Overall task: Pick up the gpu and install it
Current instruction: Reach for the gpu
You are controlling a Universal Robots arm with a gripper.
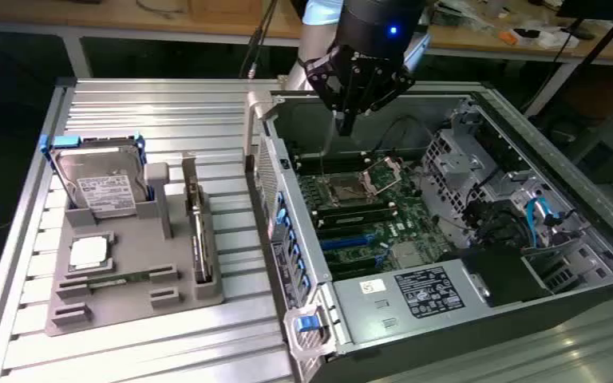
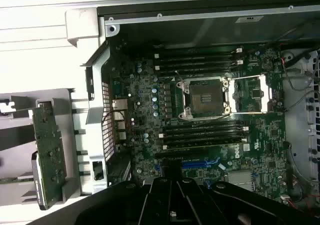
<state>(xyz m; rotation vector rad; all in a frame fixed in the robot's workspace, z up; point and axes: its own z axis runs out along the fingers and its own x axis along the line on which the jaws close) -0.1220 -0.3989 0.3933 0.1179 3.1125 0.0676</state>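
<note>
1. My pincer [image 1: 342, 120] hangs over the open computer case [image 1: 562, 167], near its far wall, with the fingers pointing down toward the motherboard [image 1: 392, 227]
2. The fingers are pressed together into one narrow tip, and nothing is pinched between them
3. In the wrist view my pincer [image 2: 170, 185] shows as a dark mass at the edge of the picture, below the blue expansion slot [image 2: 200, 163]
4. The gpu [image 1: 198, 239] is not with me; it stands on edge in a slot of the grey holder [image 1: 125, 299], on the side of the holder nearest the case, at the exterior view's left
5. From the wrist I see the gpu [image 2: 49, 155] as a long board dotted with small parts, seated in the holder beside the case's outer wall
6. The gpu and my pincer are well apart, with the case wall between them
7. The holder lies on a slatted metal table [image 1: 179, 104] and also carries a hard drive [image 1: 99, 185] with a white label and a blue frame, standing tilted at its far end
8. A square chip [image 1: 88, 252] lies flat on the holder in front of the hard drive, and a narrow green memory stick [image 1: 115, 279] lies just beside the chip
9. Inside the case, the empty processor socket [image 2: 205, 97] sits in the middle of the board with dark memory slots [image 2: 200, 62] on both sides
</note>
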